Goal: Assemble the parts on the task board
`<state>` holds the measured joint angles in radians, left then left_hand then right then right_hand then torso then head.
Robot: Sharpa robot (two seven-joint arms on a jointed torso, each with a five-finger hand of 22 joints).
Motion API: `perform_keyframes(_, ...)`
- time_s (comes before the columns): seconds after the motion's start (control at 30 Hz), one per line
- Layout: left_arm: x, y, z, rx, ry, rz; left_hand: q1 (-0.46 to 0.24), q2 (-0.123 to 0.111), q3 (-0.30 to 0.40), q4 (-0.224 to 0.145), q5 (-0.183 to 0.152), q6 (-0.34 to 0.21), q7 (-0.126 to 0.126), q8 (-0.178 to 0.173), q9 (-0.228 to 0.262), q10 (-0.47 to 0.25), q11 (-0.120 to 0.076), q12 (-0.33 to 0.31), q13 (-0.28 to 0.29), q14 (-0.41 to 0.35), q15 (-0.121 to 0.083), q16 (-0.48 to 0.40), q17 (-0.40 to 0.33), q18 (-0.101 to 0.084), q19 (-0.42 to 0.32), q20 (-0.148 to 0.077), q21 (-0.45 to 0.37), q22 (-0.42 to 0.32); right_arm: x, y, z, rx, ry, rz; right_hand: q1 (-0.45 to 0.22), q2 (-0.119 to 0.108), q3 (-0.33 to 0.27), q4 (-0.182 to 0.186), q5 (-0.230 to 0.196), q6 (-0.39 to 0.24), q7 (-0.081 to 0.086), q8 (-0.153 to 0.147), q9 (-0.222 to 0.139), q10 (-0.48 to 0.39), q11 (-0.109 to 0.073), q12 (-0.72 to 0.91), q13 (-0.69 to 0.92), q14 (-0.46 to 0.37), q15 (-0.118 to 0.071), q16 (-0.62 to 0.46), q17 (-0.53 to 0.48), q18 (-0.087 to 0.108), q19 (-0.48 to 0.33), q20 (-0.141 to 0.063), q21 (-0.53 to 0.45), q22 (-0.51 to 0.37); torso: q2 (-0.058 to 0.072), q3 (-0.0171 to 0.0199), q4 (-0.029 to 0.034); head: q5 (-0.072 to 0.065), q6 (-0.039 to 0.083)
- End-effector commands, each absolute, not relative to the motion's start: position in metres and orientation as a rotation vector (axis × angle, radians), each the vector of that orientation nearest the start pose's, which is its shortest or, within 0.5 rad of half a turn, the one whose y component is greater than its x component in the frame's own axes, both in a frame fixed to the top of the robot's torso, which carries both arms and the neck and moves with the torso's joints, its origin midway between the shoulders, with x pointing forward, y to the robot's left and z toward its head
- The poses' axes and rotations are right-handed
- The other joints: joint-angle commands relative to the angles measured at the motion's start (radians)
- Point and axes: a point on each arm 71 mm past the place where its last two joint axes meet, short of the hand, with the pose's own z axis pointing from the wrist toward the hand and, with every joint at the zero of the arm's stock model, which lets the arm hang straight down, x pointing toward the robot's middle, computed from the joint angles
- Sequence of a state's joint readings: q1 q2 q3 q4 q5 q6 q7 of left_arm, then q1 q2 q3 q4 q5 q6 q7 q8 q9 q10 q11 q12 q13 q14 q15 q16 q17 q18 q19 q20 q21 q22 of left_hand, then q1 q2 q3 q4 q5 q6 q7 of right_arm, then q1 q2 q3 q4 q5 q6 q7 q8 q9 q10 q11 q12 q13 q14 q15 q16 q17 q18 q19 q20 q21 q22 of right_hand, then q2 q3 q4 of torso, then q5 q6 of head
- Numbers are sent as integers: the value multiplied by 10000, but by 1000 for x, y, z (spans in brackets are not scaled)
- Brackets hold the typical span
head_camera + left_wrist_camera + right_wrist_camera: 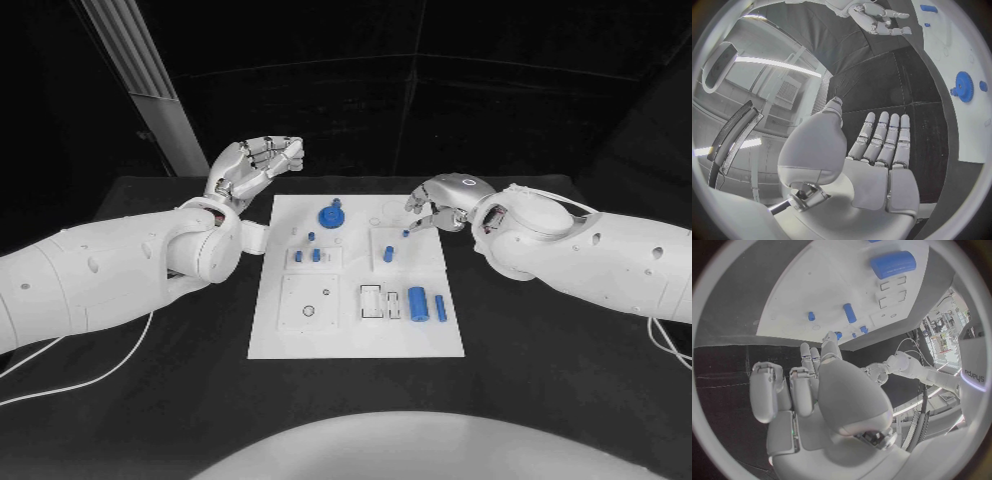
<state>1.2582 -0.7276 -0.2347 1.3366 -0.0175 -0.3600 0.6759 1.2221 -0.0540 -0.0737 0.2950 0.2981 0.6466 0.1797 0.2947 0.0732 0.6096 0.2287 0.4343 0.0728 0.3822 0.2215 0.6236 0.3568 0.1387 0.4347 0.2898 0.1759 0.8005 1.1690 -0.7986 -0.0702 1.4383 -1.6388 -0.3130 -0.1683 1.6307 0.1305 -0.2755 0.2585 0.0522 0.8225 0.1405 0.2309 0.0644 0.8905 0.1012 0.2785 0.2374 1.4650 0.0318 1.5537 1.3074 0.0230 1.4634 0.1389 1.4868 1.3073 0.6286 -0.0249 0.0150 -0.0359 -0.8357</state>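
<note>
We saw the right hand at the task board's far right edge, close to a small blue part but not pinching it. The left hand waited off the far-left corner, fingers apart, holding nothing.

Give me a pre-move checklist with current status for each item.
1. Left hand empty, fingers apart, off the task board: ok.
2. Right hand over the board's far right part: ok.
3. Small blue part pinched at the right hand's fingertips: no.
4. Blue gear on the board's far part, untouched: ok.
5. Big blue cylinder lying on the board's near right: ok.
</note>
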Motion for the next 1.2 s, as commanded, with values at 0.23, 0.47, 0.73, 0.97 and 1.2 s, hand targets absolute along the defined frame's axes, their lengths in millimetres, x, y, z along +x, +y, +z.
perform_keyframes(0.23,502,214,-188,-7161,10432,-16270,47,145,44,-6,-50,-116,855,87,1,-138,-5,123,13,-89,16,141,-90,-154,76,4,-87,-68,494,-200,-229,-3156,17646,3520,-32,-54,6,75,-53,-90,-23,-185,3,184,-40,-106,-152,964,-115,-31,2224,25,521,-108,-102,2254,5,11,-7,-70,0)
perform_keyframes(0.47,502,214,-188,-7194,10471,-16260,89,208,55,-12,-39,-149,856,160,4,-189,-4,224,15,-105,15,249,-163,-154,117,3,-116,-114,495,-199,-231,-3053,17703,3370,82,-38,56,80,-54,162,-125,-221,41,542,-99,-144,-377,966,-150,-29,2226,33,504,-150,-140,2239,1,2,-4,-103,-71)
perform_keyframes(0.73,502,215,-189,-7244,10519,-16173,171,290,65,-18,-7,-153,846,259,10,-198,-15,369,23,-139,12,361,-263,-156,154,2,-153,-167,497,-193,-234,-3087,17770,3383,137,7,59,195,-53,506,-211,-267,45,1048,-230,-249,-698,961,-336,-43,2197,33,514,-289,-138,2241,-5,-3,-11,-65,-176)
perform_keyframes(0.97,502,216,-189,-7280,10555,-16148,234,352,62,-22,20,-171,842,324,9,-226,-18,465,21,-161,11,450,-341,-156,179,2,-178,-205,499,-188,-236,-3092,17899,3272,179,34,72,218,-53,576,-209,-324,35,1189,-266,-331,-840,960,-378,-46,2191,36,509,-347,-153,2235,-2,6,2,-89,-216)
perform_keyframes(1.2,501,217,-189,-7302,10566,-16116,262,380,49,-21,42,-167,836,369,10,-228,-23,529,21,-165,7,509,-388,-152,204,1,-187,-224,502,-184,-238,-2973,17995,3034,229,59,94,220,-53,582,-188,-396,23,1257,-275,-420,-963,958,-404,-50,2182,45,490,-379,-192,2220,-3,8,-9,-75,-241)
